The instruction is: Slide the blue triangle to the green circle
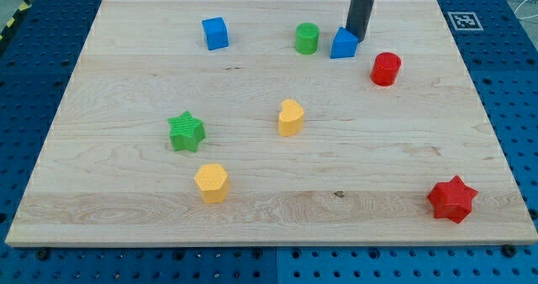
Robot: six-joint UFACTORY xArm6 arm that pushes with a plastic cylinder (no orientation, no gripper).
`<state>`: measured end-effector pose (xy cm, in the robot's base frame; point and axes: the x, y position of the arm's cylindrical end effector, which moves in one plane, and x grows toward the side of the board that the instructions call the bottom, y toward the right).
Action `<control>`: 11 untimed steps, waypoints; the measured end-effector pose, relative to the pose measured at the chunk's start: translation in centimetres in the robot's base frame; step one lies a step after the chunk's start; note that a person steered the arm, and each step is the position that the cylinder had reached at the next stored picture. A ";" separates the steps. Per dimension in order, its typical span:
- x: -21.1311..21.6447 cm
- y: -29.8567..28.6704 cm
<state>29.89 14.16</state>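
Wooden board [269, 217] on a blue perforated table [34, 57], seen from above and in front. The arm carries no jaws, so nothing opens, closes or grips; it ends in a dark rod whose lower end, my tip [359, 38], stands on the board near its top edge. My tip touches, or very nearly touches, the upper right corner of the blue triangle [343, 44], at about 2 o'clock from that block's centre; actual contact cannot be confirmed.

The blue triangle lies just beside the green circle [307, 39], at the circle's 3 o'clock, with a narrow strip of bare wood between the 2; they do not touch. The red cylinder [386, 69] sits near the triangle at its 4 o'clock, apart from it. The blue cube [215, 33] lies well apart at the green circle's 9 o'clock.

4 further blocks occupy the lower part of the board: a yellow block of rounded form [290, 117] near the centre, a green star [187, 132] at its 8 o'clock, a yellow hexagon [211, 182] at 5 o'clock from the star, and a red star [452, 199] near the bottom right corner.

The triangle, circle and cube all stand close to the board's top edge. A printed marker tag [461, 20] lies beyond the top right corner.
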 end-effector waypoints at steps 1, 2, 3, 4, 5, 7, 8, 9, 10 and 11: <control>1.8 4.6; 3.5 5.2; 3.5 5.2; 1.6 3.7; 1.7 2.4; 3.2 1.7; 2.7 0.9; 2.1 -1.9; 2.1 -2.0; 1.6 -2.0</control>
